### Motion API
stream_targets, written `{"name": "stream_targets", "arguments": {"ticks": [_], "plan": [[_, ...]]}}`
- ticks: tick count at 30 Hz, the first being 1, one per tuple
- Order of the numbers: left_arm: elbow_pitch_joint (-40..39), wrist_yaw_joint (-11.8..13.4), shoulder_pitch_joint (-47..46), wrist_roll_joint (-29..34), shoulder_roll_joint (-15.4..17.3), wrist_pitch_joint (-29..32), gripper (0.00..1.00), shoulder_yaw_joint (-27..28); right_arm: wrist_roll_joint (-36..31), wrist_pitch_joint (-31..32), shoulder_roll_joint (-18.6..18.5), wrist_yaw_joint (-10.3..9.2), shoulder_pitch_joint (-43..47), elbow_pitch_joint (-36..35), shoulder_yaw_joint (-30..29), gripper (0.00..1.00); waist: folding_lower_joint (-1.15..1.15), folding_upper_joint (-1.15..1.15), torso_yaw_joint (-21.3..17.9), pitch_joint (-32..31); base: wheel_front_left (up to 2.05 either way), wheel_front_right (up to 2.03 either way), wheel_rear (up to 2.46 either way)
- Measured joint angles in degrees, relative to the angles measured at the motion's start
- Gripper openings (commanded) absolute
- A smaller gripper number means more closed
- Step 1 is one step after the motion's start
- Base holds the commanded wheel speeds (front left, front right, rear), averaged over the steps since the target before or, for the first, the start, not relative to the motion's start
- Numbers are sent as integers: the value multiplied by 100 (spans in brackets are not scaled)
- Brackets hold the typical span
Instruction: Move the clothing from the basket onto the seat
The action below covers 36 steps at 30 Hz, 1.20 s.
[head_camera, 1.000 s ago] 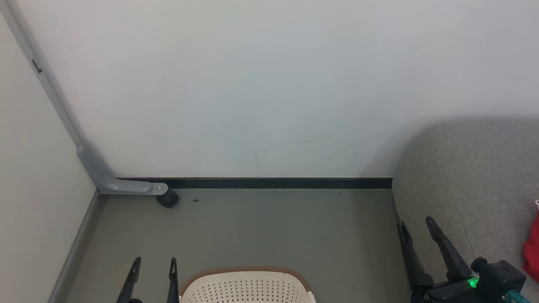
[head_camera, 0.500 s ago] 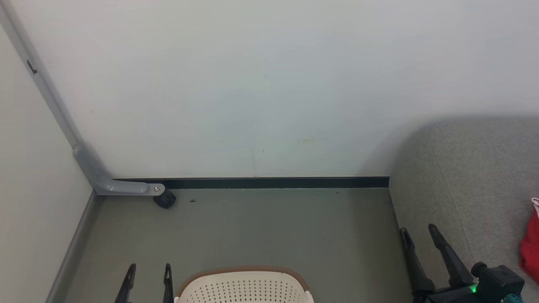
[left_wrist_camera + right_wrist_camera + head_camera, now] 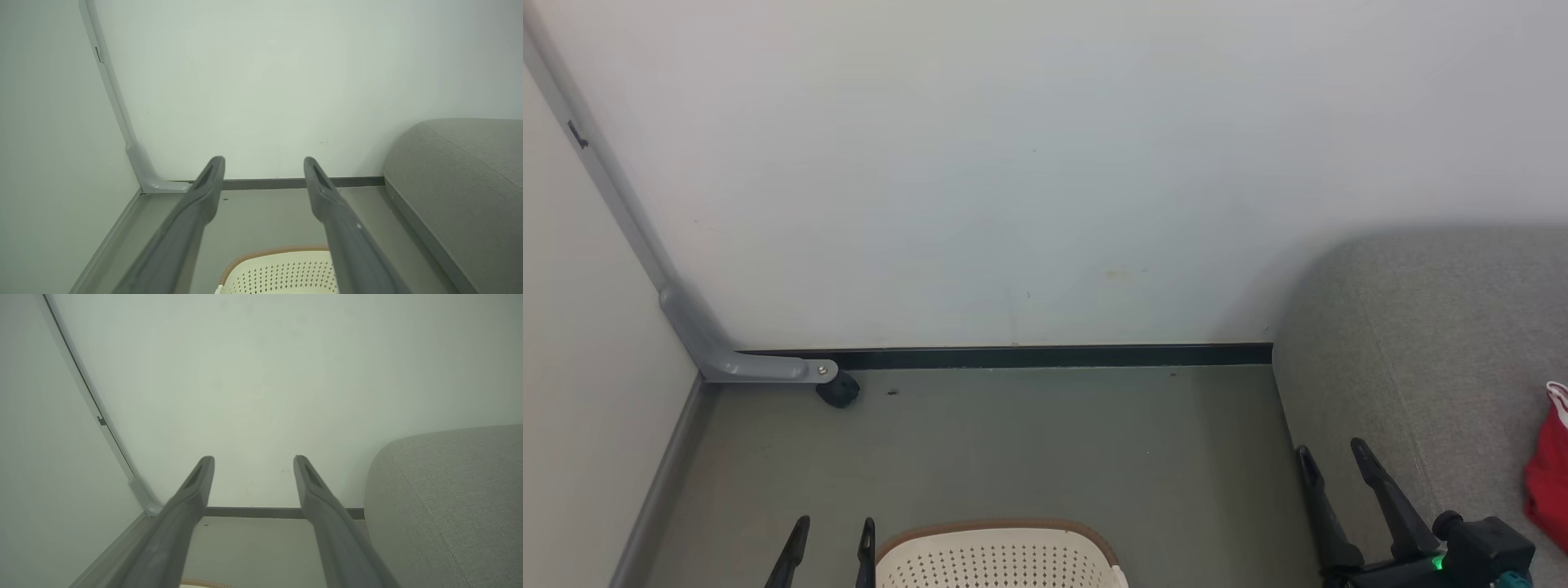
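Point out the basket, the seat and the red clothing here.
basket (image 3: 1001, 563), head view, perforated far wall.
seat (image 3: 1437, 327), head view, bare grey upholstery.
clothing (image 3: 1550, 482), head view, red fabric at the right edge.

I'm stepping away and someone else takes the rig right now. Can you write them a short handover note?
The left pincer is open and empty, near the left side of the basket.
The right pincer is open and empty, at the left edge of the seat.
Done: red clothing lies on the seat, at the head view's right edge.
Left: the basket's inside is out of view. Check it and move any remaining clothing to the seat.
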Motion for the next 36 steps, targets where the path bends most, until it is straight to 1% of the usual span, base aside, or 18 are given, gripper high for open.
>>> {"name": "stream_targets", "arguments": {"ticks": [1, 7, 8, 14, 24, 25, 32, 36], "plan": [[-13, -32, 9, -2, 0, 0, 100, 3, 0, 0, 0, 1, 0, 2, -1, 100, 0, 0, -2, 0, 0, 0, 0], [-31, -40, 81, -69, -3, 0, 100, 87, -25, 0, 2, 35, 0, 22, -4, 100, 0, 0, -16, 9, 0, 0, 0], [-31, -79, 81, -69, -3, 0, 100, 98, -31, 0, 2, 42, 0, 24, -5, 100, 0, 0, -19, 12, 0, 0, 0], [-45, -137, 81, -261, -16, 0, 100, 145, -52, -1, 11, 42, -2, 29, -34, 100, 0, 0, -32, 29, 0, 0, 0], [-74, -232, 80, -380, -27, 0, 100, 193, -70, -1, 34, 43, -3, 53, -62, 100, 0, 0, -38, 52, 0, 0, 0], [-76, -234, 80, -387, -27, 0, 0, 194, -100, -1, 35, 43, -3, 55, -62, 0, 0, 0, -37, 53, 0, 0, 0], [279, -230, 205, -391, -30, 30, 0, 181, -69, 53, 156, 42, 282, 424, -18, 0, 0, 0, -37, 54, 0, 0, 0], [286, -231, 201, -638, -31, 97, 0, 202, 149, 109, 162, 42, 266, 427, -111, 0, 0, 0, -34, 52, 0, 0, 0]]}}
